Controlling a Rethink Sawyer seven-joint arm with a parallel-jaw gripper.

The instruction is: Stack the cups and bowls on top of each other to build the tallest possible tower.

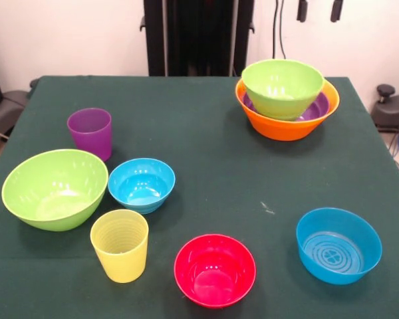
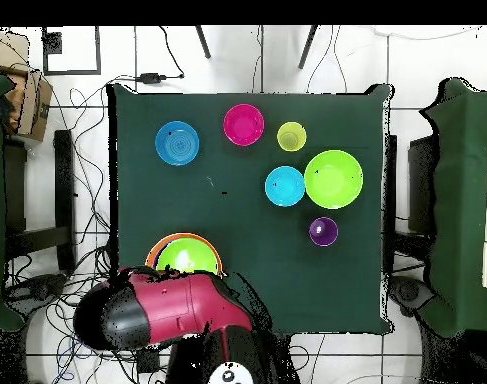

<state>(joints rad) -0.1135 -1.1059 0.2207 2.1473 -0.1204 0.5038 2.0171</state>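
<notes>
Tower (image 1: 287,100) holds 3 bowls; claw is open. Likely next: fetch the small blue bowl (image 1: 141,184), right against the large green bowl.

The tower (image 1: 287,100) stands at the tabletop's (image 1: 213,166) one o'clock in the front view. Two cups (image 1: 90,131) and four bowls (image 1: 55,188) spread from nine to five o'clock.
</notes>
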